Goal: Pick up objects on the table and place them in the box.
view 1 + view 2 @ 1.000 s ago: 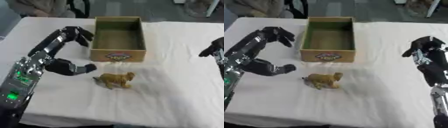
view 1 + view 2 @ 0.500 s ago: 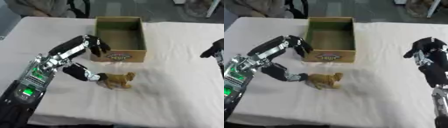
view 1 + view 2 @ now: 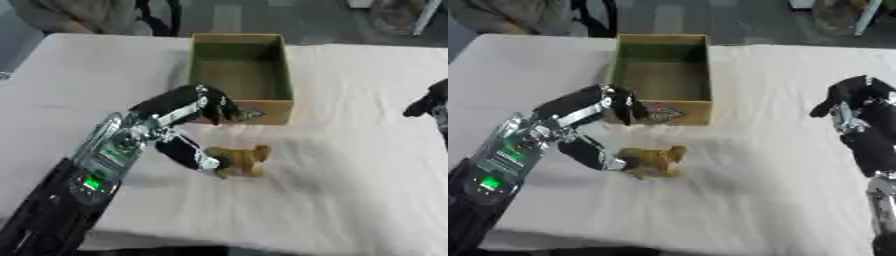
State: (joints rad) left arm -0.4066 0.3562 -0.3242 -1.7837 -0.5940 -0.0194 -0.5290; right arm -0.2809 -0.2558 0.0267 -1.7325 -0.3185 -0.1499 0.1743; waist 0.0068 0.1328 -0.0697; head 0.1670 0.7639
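Observation:
A small tan toy animal (image 3: 242, 159) lies on the white cloth just in front of the cardboard box (image 3: 283, 75), which stands open and shows nothing inside. My left hand (image 3: 172, 107) reaches in from the lower left and is open above the toy. Its thumb (image 3: 187, 152) hovers above the toy's left end, while the fingers (image 3: 224, 108) arch above and behind it, close to the box's front wall. My right hand (image 3: 857, 94) hangs at the right edge, away from the toy, fingers relaxed and holding nothing.
The white tablecloth (image 3: 763, 190) covers the whole table, with open cloth to the right of the toy and box. A dark chair (image 3: 592, 15) and a seated person show beyond the far edge. The table's front edge runs near the bottom of the views.
My left hand has swung right and down from the box's left side to the toy; its thumb is now above the toy. The toy, box and right hand have stayed in place.

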